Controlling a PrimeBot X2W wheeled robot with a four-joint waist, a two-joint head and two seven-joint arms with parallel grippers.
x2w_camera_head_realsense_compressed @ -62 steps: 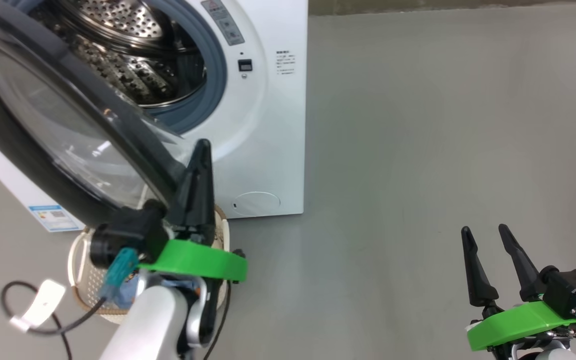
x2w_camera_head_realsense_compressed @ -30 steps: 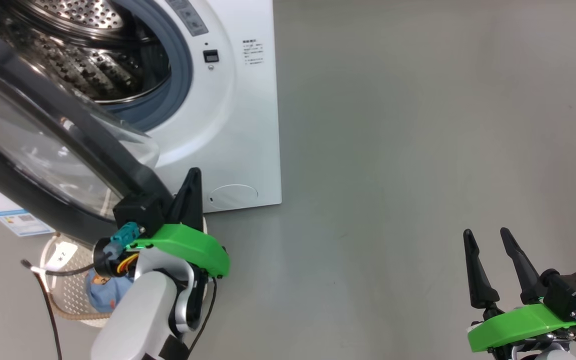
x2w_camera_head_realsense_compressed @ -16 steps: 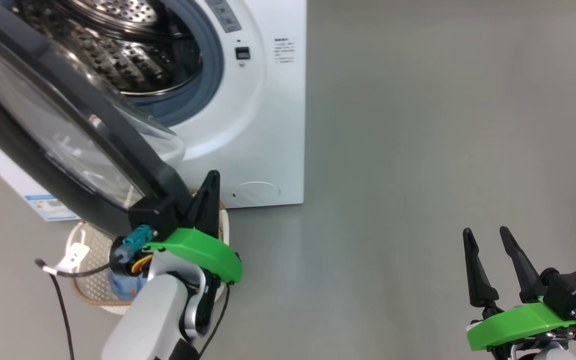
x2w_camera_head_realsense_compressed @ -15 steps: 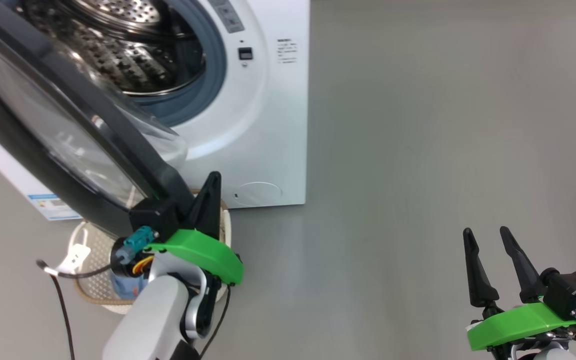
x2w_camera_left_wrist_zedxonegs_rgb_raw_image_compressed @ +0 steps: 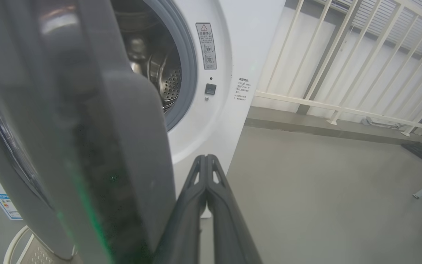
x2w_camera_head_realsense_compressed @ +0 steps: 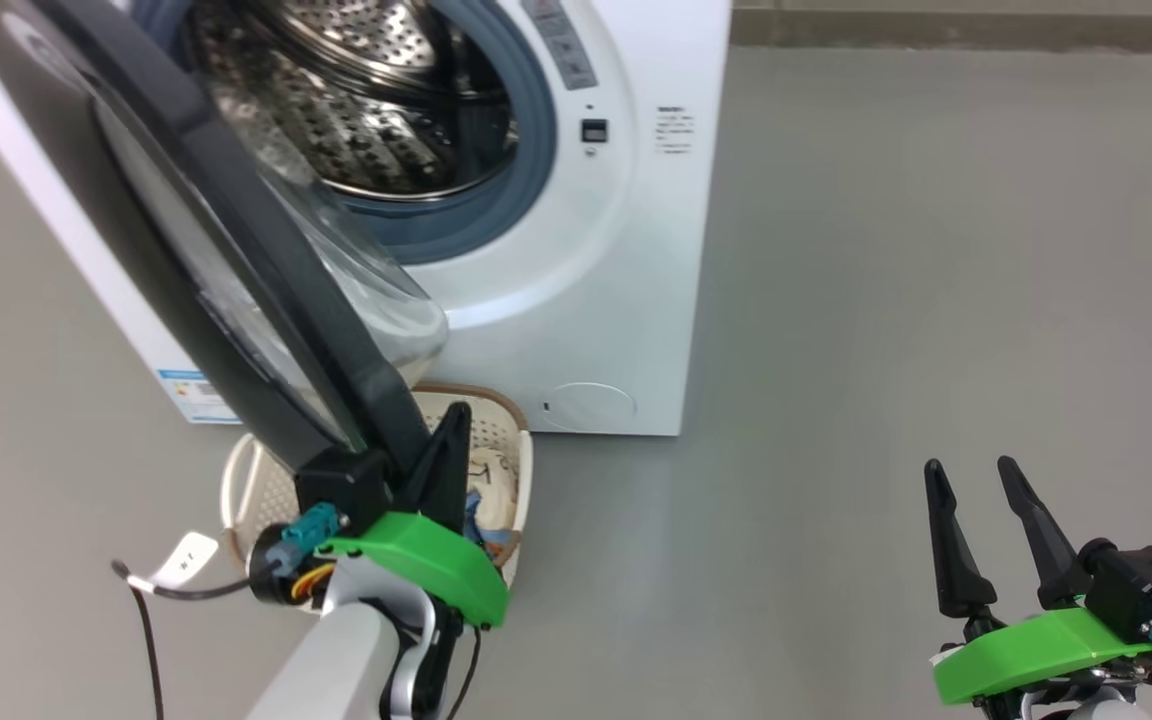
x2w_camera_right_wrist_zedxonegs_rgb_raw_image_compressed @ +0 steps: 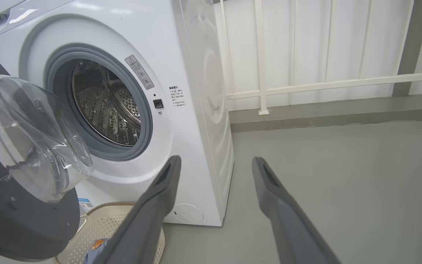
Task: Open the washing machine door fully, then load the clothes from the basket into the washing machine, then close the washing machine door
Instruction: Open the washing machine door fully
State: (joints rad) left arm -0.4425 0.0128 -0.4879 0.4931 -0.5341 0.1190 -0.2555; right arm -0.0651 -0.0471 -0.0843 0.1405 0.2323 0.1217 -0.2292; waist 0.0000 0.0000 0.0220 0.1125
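left pincer (x2w_camera_head_realsense_compressed: 454, 425): fingers pressed shut on nothing, lying just beside the lower rim of the washing machine door (x2w_camera_head_realsense_compressed: 236, 290); whether they touch it cannot be told.
door: swung out from the washing machine (x2w_camera_head_realsense_compressed: 636, 250), its glass bulge facing the steel drum (x2w_camera_head_realsense_compressed: 376, 110).
basket (x2w_camera_head_realsense_compressed: 524, 470): on the floor under the door's lower edge, before the machine, with clothes (x2w_camera_head_realsense_compressed: 488, 480) inside.
right pincer (x2w_camera_head_realsense_compressed: 976, 480): fingers spread wide, empty, well apart over the grey floor (x2w_camera_head_realsense_compressed: 886, 300).
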